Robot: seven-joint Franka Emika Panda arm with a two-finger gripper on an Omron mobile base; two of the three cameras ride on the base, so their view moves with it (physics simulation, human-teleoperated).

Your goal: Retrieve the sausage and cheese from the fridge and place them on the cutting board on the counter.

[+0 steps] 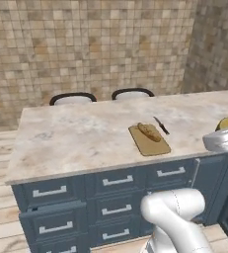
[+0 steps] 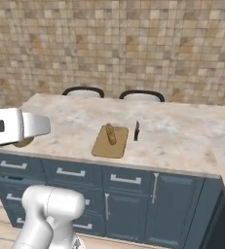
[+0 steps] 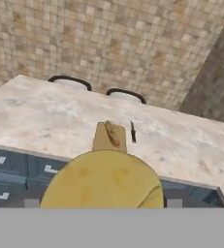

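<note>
Cheese (image 3: 104, 180) fills our gripper's wide jaws, held short of the counter (image 1: 76, 133); sausage (image 1: 149, 131) lies on the cutting board (image 1: 152, 145).

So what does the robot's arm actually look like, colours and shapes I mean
The arm is glossy white with smooth, rounded, bulbous joint housings and thin seam lines across the shells. A white cylindrical link near the end effector shows a dark end ring and a small dark rectangular marking on its side. No cables are visible. The end effector's fingers cannot be made out.
</note>
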